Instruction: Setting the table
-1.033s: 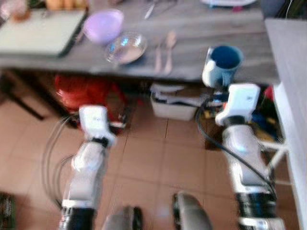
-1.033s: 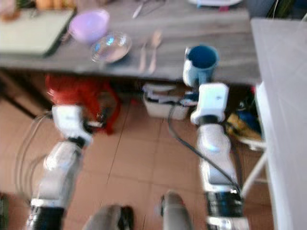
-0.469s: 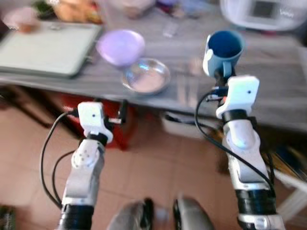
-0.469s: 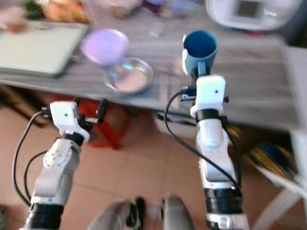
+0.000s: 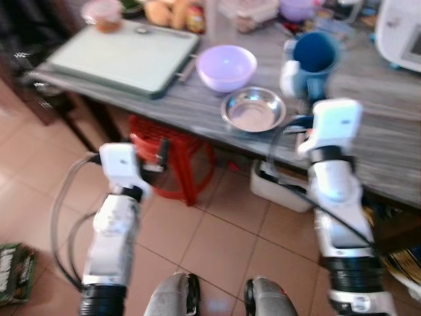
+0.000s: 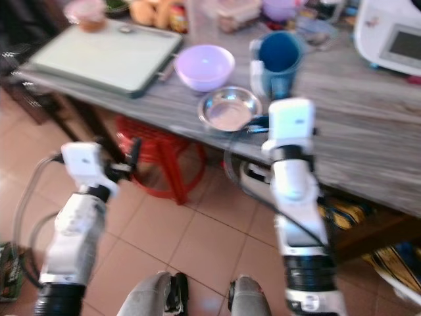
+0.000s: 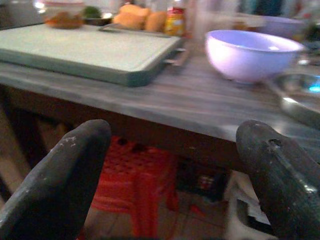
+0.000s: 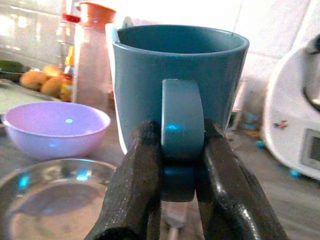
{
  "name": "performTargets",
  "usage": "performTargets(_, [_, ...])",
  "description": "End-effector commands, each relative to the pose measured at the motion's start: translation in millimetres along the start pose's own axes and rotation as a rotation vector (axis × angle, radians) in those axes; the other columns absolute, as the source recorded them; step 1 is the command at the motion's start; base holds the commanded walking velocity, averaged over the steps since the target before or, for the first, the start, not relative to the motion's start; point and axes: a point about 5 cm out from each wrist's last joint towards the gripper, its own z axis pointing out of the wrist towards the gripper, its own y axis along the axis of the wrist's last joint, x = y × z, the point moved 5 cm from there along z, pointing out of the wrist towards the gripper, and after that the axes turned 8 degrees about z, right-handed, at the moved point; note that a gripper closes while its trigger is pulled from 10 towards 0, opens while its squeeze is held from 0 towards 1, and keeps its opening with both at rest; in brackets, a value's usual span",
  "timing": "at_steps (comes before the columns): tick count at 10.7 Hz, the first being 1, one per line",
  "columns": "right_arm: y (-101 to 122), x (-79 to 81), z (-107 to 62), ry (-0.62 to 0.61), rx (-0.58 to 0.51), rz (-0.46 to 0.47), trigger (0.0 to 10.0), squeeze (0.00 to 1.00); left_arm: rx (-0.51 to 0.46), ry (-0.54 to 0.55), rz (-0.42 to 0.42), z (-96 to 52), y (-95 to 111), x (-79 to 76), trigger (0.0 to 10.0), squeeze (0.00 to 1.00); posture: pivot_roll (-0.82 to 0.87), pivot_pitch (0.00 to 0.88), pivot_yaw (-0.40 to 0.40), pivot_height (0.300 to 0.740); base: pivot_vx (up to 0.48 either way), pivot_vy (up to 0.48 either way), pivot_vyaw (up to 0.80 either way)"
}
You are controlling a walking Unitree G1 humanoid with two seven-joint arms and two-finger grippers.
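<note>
The right gripper (image 8: 172, 165) has its two black fingers clamped on the handle of a blue mug (image 5: 314, 58), which stands upright in the upper right of the left eye view, above the grey wooden table (image 5: 388, 141) and just right of a steel bowl (image 5: 253, 110). In the right wrist view the handle sits between the fingers (image 8: 137, 185) and the mug's open mouth faces up.

A lilac bowl (image 5: 227, 67) stands just behind the steel bowl, close to it, and a pale green cutting board (image 5: 125, 56) lies in the upper left of the frame. At the far edge of the table there are some potatoes (image 5: 166, 11) and a small container (image 5: 105, 13), and a white appliance (image 6: 389, 36) stands in the upper right corner.

The left gripper (image 7: 175, 165) is held low, in front of the table edge, with its fingers (image 7: 60, 175) wide apart and holding nothing; a red plastic stool (image 5: 171, 148) stands under the table beyond it.

Compared with half a second ago the whole picture has shifted: the table runs more diagonally and more of the tiled floor (image 5: 217, 243) is visible, so the camera has moved. The mug is held in the same grip as before.
</note>
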Motion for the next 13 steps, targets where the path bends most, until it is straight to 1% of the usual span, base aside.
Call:
performTargets(1, [4, -4.8, 2.8, -0.022, -0.016, -0.003, 10.0, 0.00, -0.019, -0.009, 0.016, -1.5, 4, 0.3, 10.0, 0.00, -0.04, 0.143, 0.067, 0.740, 0.307, 0.000, 0.00])
performTargets(2, [4, -6.3, 3.6, -0.028, -0.018, -0.003, 10.0, 0.00, -0.018, -0.014, 0.011, -1.7, 4, -0.9, 10.0, 0.00, -0.04, 0.144, 0.068, 0.740, 0.345, 0.000, 0.00])
performTargets(3, [3, -6.8, 3.4, -0.037, -0.007, 0.017, 10.0, 0.00, -0.017, -0.015, 0.008, -1.6, 3, -1.3, 10.0, 0.00, -0.04, 0.144, 0.069, 0.740, 0.345, 0.000, 0.00])
performTargets(5, [3, -6.4, 3.2, -0.034, -0.010, 0.014, 10.0, 0.00, -0.020, -0.016, 0.003, -1.3, 4, -1.7, 10.0, 0.00, -0.04, 0.146, 0.071, 0.740, 0.304, 0.000, -0.59])
performTargets(8, [1, -4.5, 3.2, -0.026, -0.007, 0.017, 10.0, 0.00, -0.019, -0.009, 0.000, -1.6, 4, -1.1, 10.0, 0.00, -0.04, 0.146, 0.067, 0.740, 0.276, 0.000, 0.00])
performTargets(9, [0, -2.9, 2.7, -0.018, -0.002, 0.017, 10.0, 0.00, -0.019, 0.003, -0.010, -2.1, 4, 1.2, 10.0, 0.00, -0.04, 0.147, 0.068, 0.740, 0.000, 0.000, 0.00])
performTargets(11, [-1, 2.7, 1.7, 0.016, 0.003, 0.029, 10.0, 0.00, -0.018, 0.017, -0.001, -3.0, 4, 4.8, 10.0, 0.00, -0.04, 0.147, 0.068, 0.740, 0.000, 0.000, 0.00])
performTargets(13, [-1, 4.8, 2.6, 0.043, 0.000, 0.049, 10.0, 0.00, -0.016, 0.022, 0.003, -3.5, 3, 5.8, 10.0, 0.00, -0.04, 0.151, 0.068, 0.740, 0.000, 0.000, 0.00])
